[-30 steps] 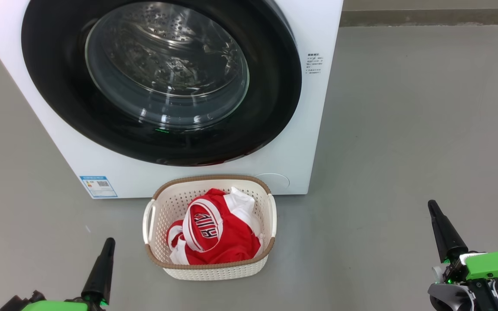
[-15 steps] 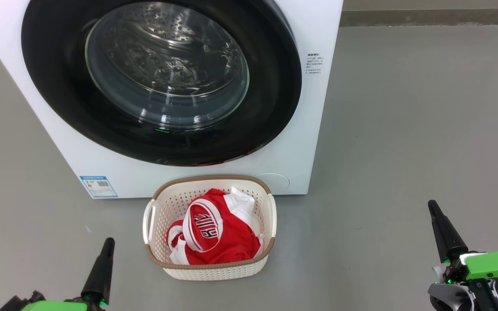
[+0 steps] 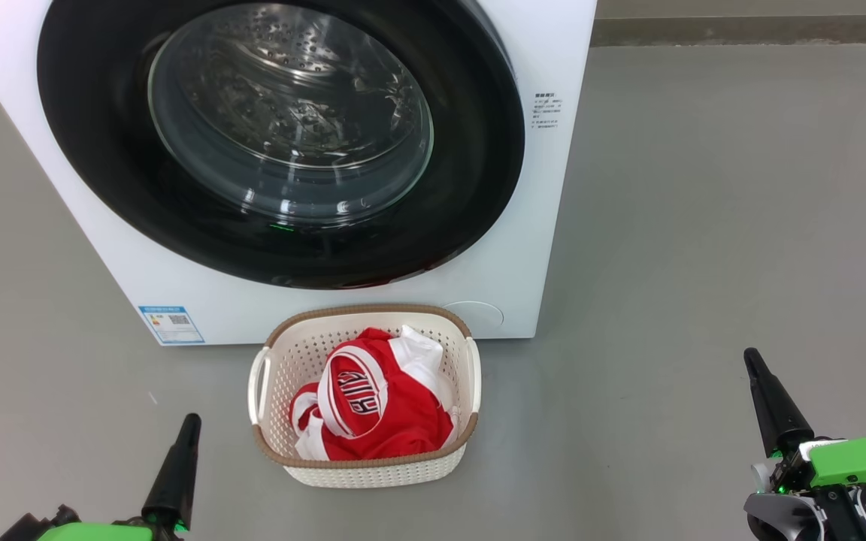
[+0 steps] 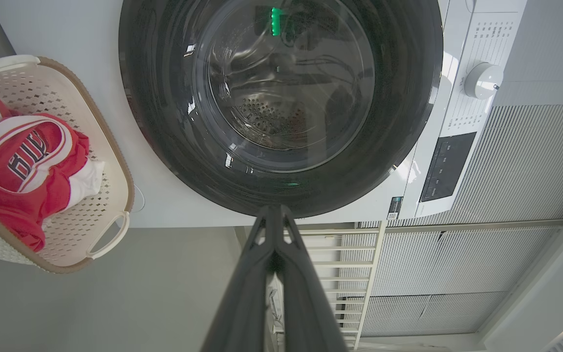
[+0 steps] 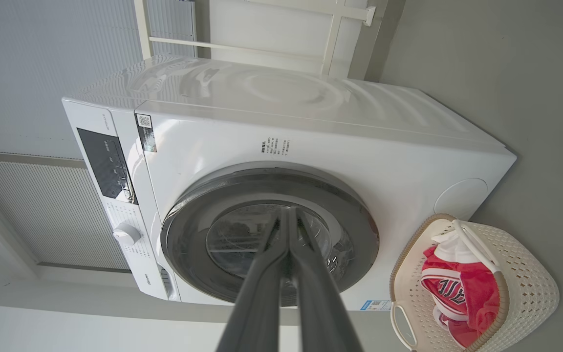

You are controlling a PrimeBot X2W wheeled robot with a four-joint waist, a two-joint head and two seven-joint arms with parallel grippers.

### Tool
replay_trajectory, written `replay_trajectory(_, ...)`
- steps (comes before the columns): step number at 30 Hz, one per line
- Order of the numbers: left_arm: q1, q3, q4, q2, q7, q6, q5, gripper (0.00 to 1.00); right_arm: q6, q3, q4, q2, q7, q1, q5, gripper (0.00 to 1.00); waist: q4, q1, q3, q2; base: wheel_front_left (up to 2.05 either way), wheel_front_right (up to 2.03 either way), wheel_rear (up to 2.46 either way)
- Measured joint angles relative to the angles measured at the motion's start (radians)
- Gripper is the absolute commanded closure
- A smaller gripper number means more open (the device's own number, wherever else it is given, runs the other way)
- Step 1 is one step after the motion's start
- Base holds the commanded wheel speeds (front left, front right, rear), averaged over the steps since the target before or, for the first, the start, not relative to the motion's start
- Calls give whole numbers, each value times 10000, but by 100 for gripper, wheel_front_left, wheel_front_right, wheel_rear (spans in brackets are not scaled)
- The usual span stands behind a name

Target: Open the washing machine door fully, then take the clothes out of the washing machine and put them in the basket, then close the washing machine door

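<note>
Head view puts your left hand at the lower left and your right hand at the lower right. Both are clenched to a single dark point with nothing between the fingers, and both are held high above the floor, well apart from everything. That reads as a rest pose: I judge there is nothing at the machine that either hand needs to grip.

Move outward from the hands and you come to the basket. It stands on the floor between them, just in front of the washing machine and below the door's lower edge. That spot makes sense, since a garment lifted out of the drum has only a short way to travel. The clothes lie bunched inside it, red with white trim and the lettered piece on top. Nothing hangs over the rim.

Beyond that, the washing machine door lies flush against the white front, and the right wrist view shows no gap at its edge. Through the glass you see bare perforated drum and no red fabric.

So judge the task finished or all but finished: the clothes are in the basket and the door is shut. Whether the latch has truly caught, the pictures can't tell you.
</note>
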Motion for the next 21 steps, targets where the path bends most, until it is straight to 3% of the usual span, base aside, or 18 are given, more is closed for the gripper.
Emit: replay_trajectory(21, 0, 15, 2, -6, 2, 0, 0, 100, 0, -25, 2, 17, 46, -1, -4, 100, 0, 0, 0, 0, 0, 0, 0)
